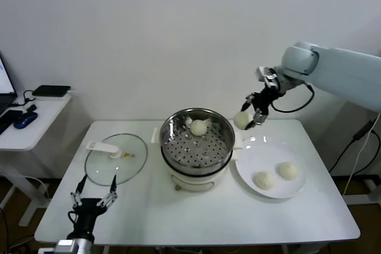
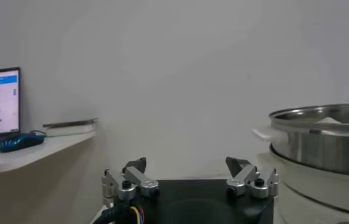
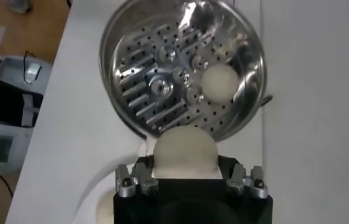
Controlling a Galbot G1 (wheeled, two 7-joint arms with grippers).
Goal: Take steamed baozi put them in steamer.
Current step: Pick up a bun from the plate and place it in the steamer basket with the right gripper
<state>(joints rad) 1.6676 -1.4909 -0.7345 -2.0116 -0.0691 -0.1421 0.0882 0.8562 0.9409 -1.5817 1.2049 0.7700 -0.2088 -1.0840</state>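
A white table (image 1: 196, 215) stands against a plain white wall, with bare room along its front edge. The steamer (image 1: 197, 141) sits mid-table, mouth up, one bun (image 1: 198, 127) on its holed floor near the back rim. The right gripper (image 1: 249, 117) hangs in the air just past the steamer's right rim, clamped on a second bun (image 1: 241, 120). Two more buns (image 1: 264, 179) lie on the plate (image 1: 271, 153) at right. A glass lid (image 1: 115, 159) lies flat at left. The left gripper (image 1: 94, 193) waits at the front left corner, fingers spread, holding nothing.

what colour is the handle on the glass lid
White, on the glass lid lying flat left of the steamer; the head view shows it best.
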